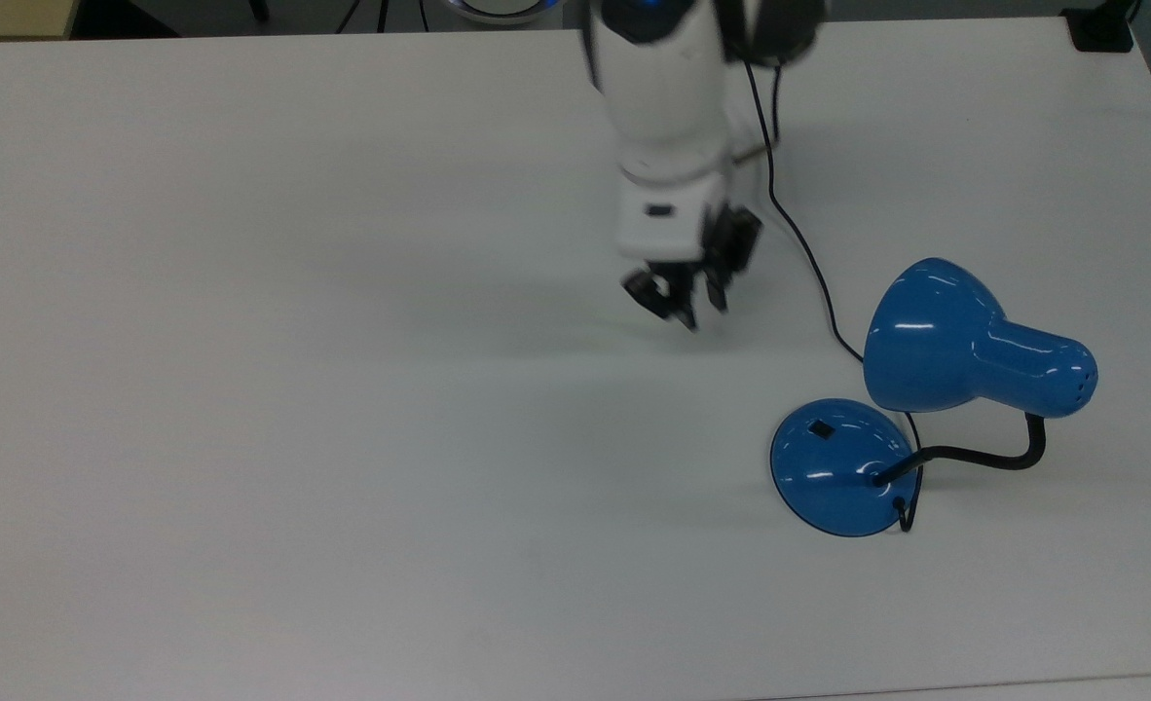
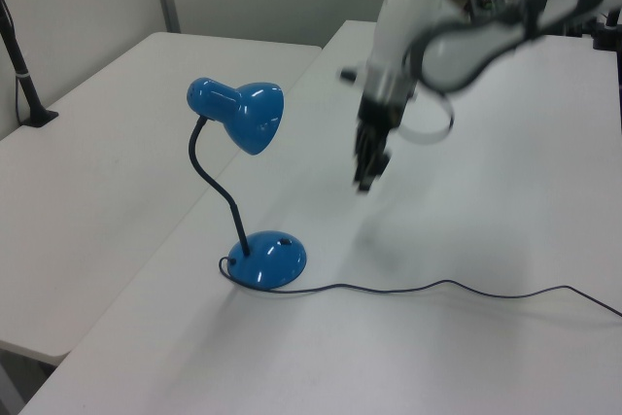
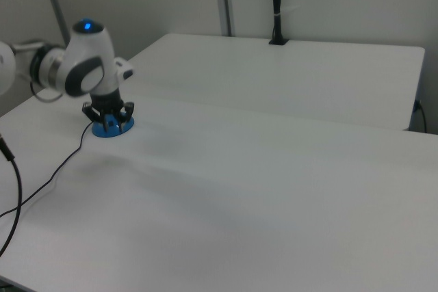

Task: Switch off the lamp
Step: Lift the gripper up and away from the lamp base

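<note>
Top view: the lamp (image 1: pixel 936 409) stands well off to the claw's (image 1: pixel 692 292) lower right, its blue shade (image 1: pixel 926 341) opening toward the top view's left, its long axis running left to right, neck (image 1: pixel 984 453) curving back down to the round base (image 1: pixel 834 472). Small black switch (image 1: pixel 819 426) sits on the base's near side, facing the claw. Plain white tabletop (image 1: pixel 293 389) underneath, the black cord (image 2: pixel 437 287) trailing across it; a second white table (image 2: pixel 107 133) sits beyond the lamp in the left view, an office partition behind. Arm (image 2: pixel 466 31) comes in from above, wrist pointing down, claw hanging above the surface, fingers spread apart, holding nothing.
</note>
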Controlling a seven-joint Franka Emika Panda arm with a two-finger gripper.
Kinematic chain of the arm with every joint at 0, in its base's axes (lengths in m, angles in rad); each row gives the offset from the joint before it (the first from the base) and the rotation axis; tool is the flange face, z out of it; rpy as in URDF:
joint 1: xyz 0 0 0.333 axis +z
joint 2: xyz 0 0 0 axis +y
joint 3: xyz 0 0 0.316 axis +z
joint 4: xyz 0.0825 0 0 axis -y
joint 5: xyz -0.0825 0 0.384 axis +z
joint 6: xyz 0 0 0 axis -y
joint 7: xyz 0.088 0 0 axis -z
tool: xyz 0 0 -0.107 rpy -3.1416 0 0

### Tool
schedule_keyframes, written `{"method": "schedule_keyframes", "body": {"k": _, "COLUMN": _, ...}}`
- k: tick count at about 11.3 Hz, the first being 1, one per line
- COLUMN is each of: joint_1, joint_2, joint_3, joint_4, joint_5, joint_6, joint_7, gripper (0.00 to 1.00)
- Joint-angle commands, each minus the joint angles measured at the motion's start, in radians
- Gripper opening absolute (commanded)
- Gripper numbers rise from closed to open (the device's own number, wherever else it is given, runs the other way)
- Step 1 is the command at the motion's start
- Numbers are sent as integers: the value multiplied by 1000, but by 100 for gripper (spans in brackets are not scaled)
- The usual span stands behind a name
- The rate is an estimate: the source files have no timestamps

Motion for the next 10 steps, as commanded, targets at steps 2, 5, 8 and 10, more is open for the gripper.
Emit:
{"method": "schedule_keyframes", "body": {"k": 2, "joint_1": -206, "joint_2": -291, "joint_3": 102, "joint_4": -68, "joint_5": -246, "joint_6": -373, "joint_7": 314, "gripper": 100}}
{"method": "schedule_keyframes", "body": {"k": 5, "joint_1": -477, "joint_2": -360, "joint_3": 247, "joint_4": -25, "joint_5": -359, "joint_6": -571, "joint_7": 390, "gripper": 100}}
{"method": "schedule_keyframes", "body": {"k": 8, "joint_1": -544, "joint_2": -348, "joint_3": 223, "joint_4": 75, "joint_5": -380, "joint_6": -613, "joint_7": 393, "gripper": 100}}
{"method": "schedule_keyframes", "body": {"k": 10, "joint_1": -532, "joint_2": -353, "joint_3": 119, "joint_4": 115, "joint_5": -353, "joint_6": -620, "joint_7": 387, "gripper": 100}}
